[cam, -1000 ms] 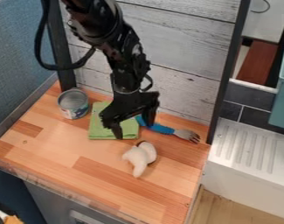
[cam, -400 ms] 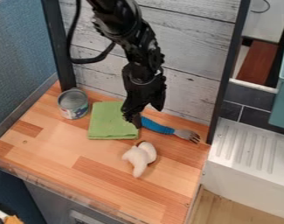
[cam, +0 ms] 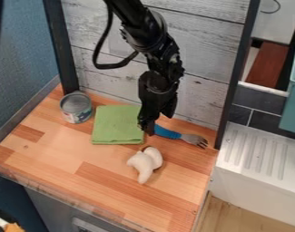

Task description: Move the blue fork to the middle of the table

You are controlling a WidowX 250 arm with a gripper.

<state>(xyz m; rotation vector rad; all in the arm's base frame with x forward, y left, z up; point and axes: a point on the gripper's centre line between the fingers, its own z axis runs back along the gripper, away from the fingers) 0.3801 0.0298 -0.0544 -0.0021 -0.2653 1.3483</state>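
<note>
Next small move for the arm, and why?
Probably line the gripper up on the blue handle of the fork and try a grasp: it hangs right at the handle's end, partly hiding it, and the fork lies near the back wall, off the table's middle. Contact I can't tell.

My table's other things

I see a can (cam: pixel 76 108) near the left back corner, cloth (cam: pixel 117 125) beside it, white toy (cam: pixel 145 164) nearer the front.

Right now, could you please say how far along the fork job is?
Nothing looks finished: the blue-handled grey fork lies near the back of the wooden table. The black hand is at its handle, grip unclear. Moving the fork to the middle is left.
</note>
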